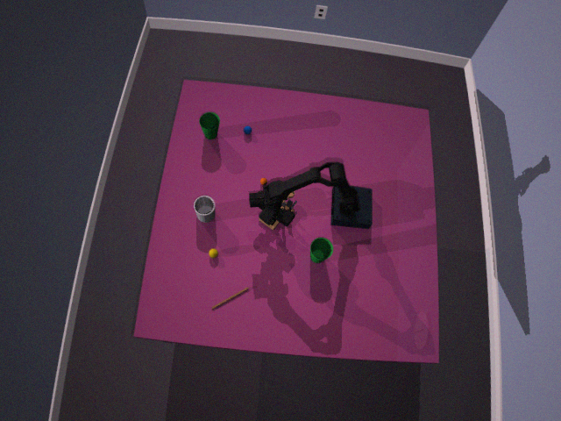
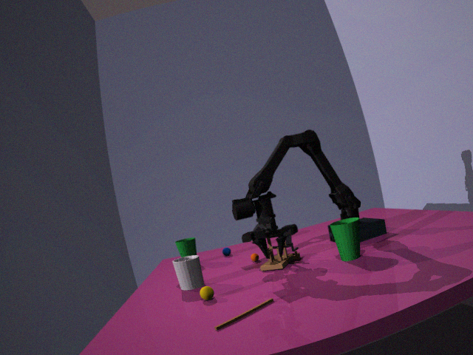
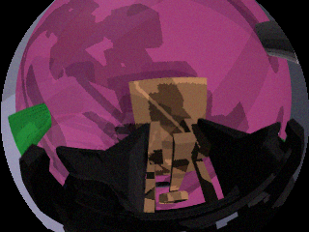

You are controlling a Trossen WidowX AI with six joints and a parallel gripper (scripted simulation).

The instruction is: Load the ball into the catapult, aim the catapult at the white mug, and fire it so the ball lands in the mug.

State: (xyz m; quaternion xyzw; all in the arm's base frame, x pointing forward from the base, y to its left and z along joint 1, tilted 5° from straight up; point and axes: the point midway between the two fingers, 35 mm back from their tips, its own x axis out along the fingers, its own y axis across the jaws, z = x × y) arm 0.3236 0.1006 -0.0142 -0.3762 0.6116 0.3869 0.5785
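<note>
The wooden catapult (image 1: 269, 223) (image 2: 272, 265) (image 3: 195, 92) sits on the pink table below the arm, its flat base sticking out past the fingers. My gripper (image 2: 274, 255) (image 3: 174, 125) points down and is shut on the catapult's upright frame, one finger on each side. In the top view the arm hides the fingertips. The white mug (image 1: 204, 209) (image 2: 189, 272) stands upright left of the catapult. A yellow ball (image 1: 213, 253) (image 2: 206, 293), an orange ball (image 1: 263, 181) (image 2: 254, 257) and a blue ball (image 1: 247, 130) (image 2: 226, 251) lie on the table. No ball shows on the catapult, though part of it is hidden.
One green cup (image 1: 321, 250) (image 2: 346, 240) (image 3: 30, 127) stands in front of the dark arm base (image 1: 362, 206). Another green cup (image 1: 209, 125) (image 2: 186, 247) stands at the far left. A thin wooden stick (image 1: 230, 299) (image 2: 244, 314) lies in front of the yellow ball.
</note>
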